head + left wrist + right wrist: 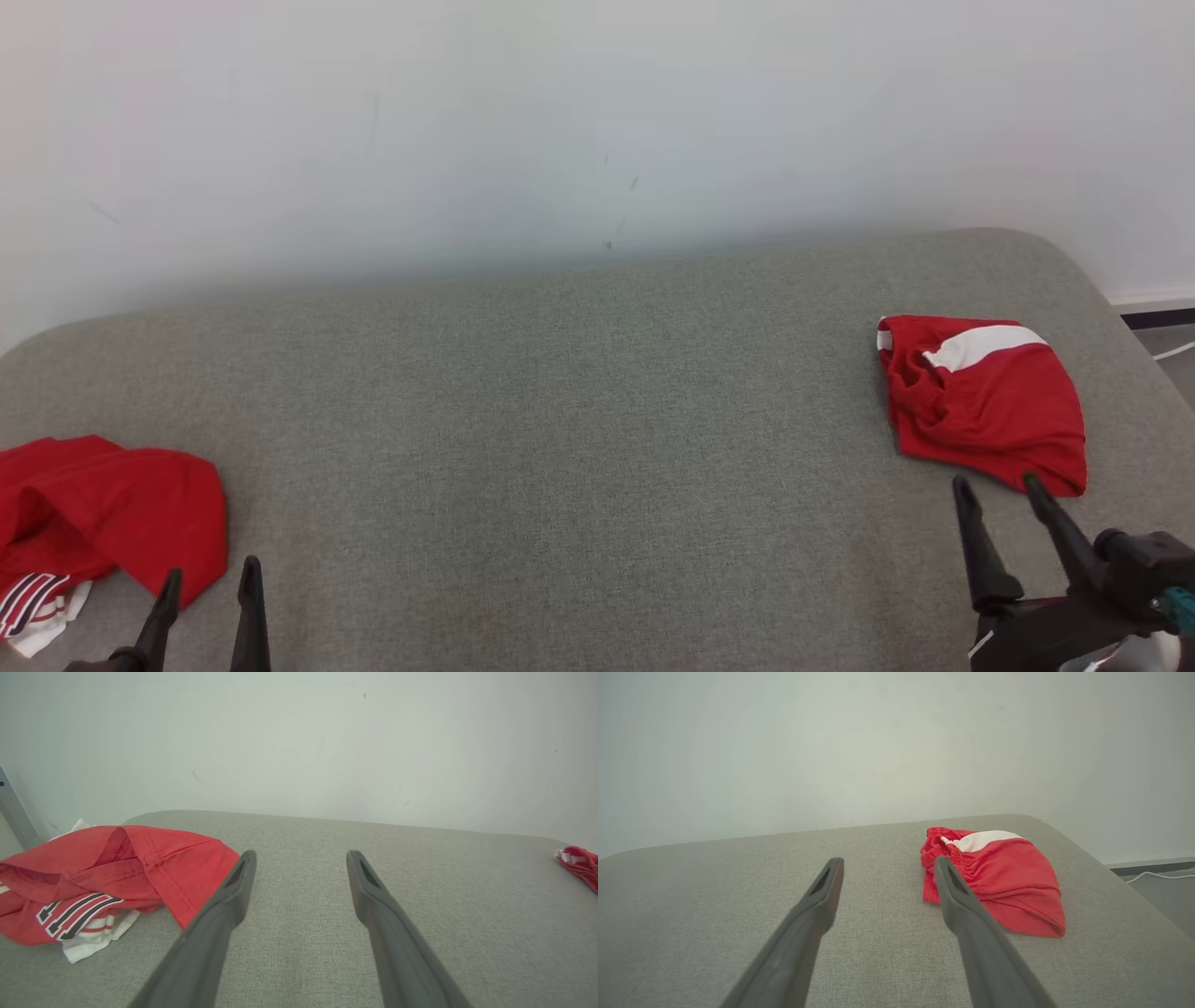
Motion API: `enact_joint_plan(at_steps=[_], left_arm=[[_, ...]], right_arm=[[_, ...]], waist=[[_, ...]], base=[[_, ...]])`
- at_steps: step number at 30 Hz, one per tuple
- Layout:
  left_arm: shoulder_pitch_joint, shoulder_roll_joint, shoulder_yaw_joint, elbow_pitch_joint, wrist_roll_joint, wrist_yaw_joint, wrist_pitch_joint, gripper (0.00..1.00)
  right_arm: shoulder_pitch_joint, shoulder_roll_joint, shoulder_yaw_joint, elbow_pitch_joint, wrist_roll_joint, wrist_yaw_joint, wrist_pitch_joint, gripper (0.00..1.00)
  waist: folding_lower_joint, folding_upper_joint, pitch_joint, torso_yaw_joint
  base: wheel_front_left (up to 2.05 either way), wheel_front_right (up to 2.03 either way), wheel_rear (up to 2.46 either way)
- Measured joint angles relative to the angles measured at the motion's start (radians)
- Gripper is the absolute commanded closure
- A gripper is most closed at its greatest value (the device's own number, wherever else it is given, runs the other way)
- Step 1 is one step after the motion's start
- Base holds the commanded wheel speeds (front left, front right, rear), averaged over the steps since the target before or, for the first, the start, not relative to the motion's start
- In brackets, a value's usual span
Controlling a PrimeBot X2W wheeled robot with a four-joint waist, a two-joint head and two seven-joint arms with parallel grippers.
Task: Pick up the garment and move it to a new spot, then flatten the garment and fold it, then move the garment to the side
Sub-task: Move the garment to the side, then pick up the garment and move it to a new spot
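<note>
Left fingers [250, 607] and right fingers [977, 541] both gape wide, holding nothing. Just left of the left fingers, the crumpled red garment [112, 504] lies on the table [597, 420]. It looks soft, light and floppy, so I'd pinch its hem. Just past the right fingers sits a folded red garment [990, 401].

The wide middle of the grey counter [579, 392] lay bare, with room to pass. A bunched red shirt [112, 504] was in the way at the left, and folded red shorts [990, 411] at the right. A white wall [560, 121] closed the back.
</note>
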Motion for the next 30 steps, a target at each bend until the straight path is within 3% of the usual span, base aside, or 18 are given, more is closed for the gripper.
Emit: enact_joint_plan(at_steps=[30], left_arm=[[0.0,-0.016,0.016,-0.036,0.105,0.001,0.072,0.0]], right_arm=[[0.046,0.096,-0.125,-0.055,-0.155,0.0,0.02,0.0]], waist=[[0.0,0.0,0.001,0.018]], base=[[0.0,0.0,0.0]])
